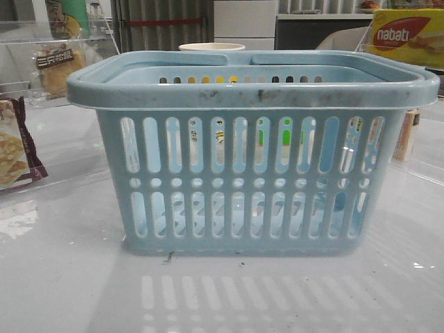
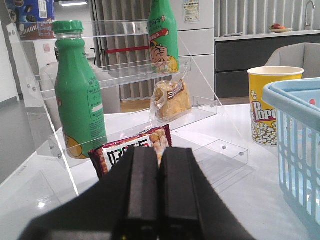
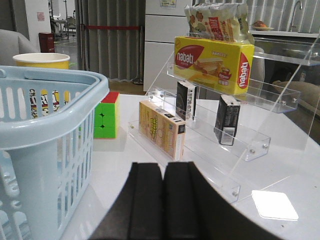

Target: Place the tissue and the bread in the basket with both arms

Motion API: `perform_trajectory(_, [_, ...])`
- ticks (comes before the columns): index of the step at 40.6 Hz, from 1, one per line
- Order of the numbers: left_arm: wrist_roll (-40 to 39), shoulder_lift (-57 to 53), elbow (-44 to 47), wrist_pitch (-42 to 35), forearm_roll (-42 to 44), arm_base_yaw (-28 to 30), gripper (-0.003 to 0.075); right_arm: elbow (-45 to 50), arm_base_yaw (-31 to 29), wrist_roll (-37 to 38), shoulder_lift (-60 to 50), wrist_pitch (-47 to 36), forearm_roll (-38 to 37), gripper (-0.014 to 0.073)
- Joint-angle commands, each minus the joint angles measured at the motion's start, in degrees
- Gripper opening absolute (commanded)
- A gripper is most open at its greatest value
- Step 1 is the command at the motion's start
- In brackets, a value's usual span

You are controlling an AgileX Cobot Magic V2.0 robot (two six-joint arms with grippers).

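At table centre you have the basket (image 1: 253,152), light blue plastic with slotted sides, round holes and a scuffed broad rim; through the slots it looks empty, so likely nothing is loaded yet. It sits between the two shelves, probably so each arm can reach it. Left gripper (image 2: 159,192): matte black fingers pressed together, holding nothing, aimed at the left acrylic shelf (image 2: 200,107). The bread (image 2: 170,98) leans upright on a lower step there, golden-brown in a crinkly clear wrapper, beside a green bottle (image 2: 77,95) and behind a cracker bag (image 2: 131,150). Right gripper (image 3: 164,200): fingers also pressed together and empty, facing the right shelf (image 3: 260,145). The tissue (image 3: 227,119), a small black pack with a white patch, stands upright on a step, below the yellow wafer box (image 3: 212,62). Both items are displayed upright, easy for you to pinch.
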Motion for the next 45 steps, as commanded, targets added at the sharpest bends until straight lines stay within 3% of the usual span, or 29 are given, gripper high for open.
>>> perform_trajectory(1, [-0.3, -1.0, 0.0, -5.1, -0.5, 0.1, 0.009, 0.0, -0.1, -0.4, -1.1, -5.5, -0.1, 0.0055])
perform_trajectory(38, [-0.3, -1.0, 0.0, -6.8, -0.5, 0.1, 0.009, 0.0, -0.1, -0.4, -1.1, -6.4, -0.1, 0.0055])
perform_trajectory(45, [-0.3, -1.0, -4.0, -7.0, -1.4, 0.1, 0.009, -3.7, -0.1, -0.4, -1.1, -7.1, -0.1, 0.0055])
